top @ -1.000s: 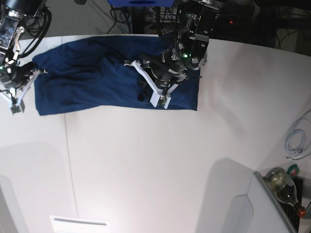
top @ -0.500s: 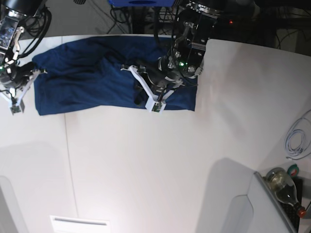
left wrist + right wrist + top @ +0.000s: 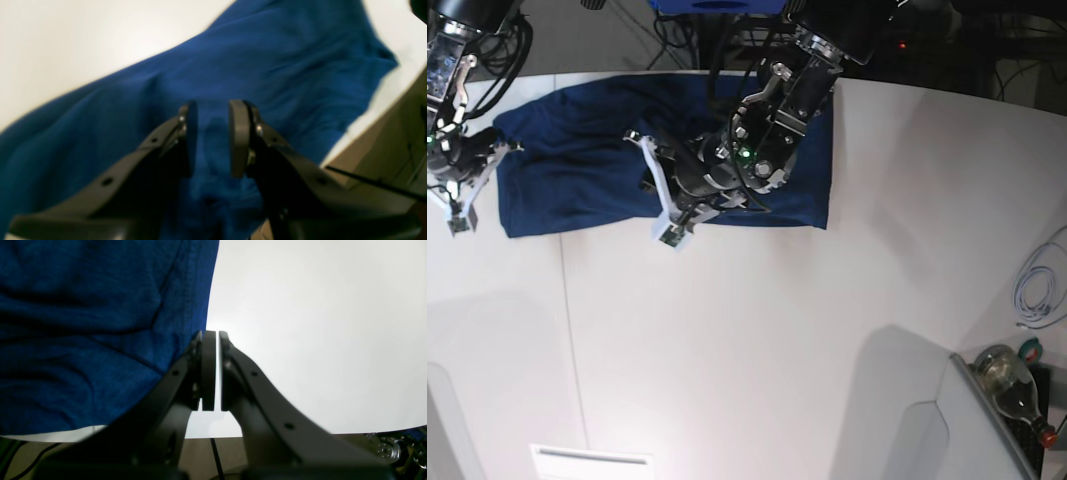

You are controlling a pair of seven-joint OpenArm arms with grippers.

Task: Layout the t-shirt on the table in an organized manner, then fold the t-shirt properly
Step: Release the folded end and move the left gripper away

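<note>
t-shirt (image 3: 577, 165) spread flat, wrinkled, along far edge of table (image 3: 757, 340); long axis runs sideways across table, near hem roughly straight. left gripper (image 3: 659, 190) hangs over t-shirt's middle, near its front edge; pads (image 3: 237, 136) parted narrowly, only cloth surface visible in gap below, nothing pinched. right gripper (image 3: 213, 370) at t-shirt's outer end, on base view's left, just past cloth edge over bare table; pads pressed near together, thin slit between, no cloth gripped. coiled white cable (image 3: 1037, 285) and bottle (image 3: 1012, 385) far from t-shirt, at table's opposite corner.
</note>
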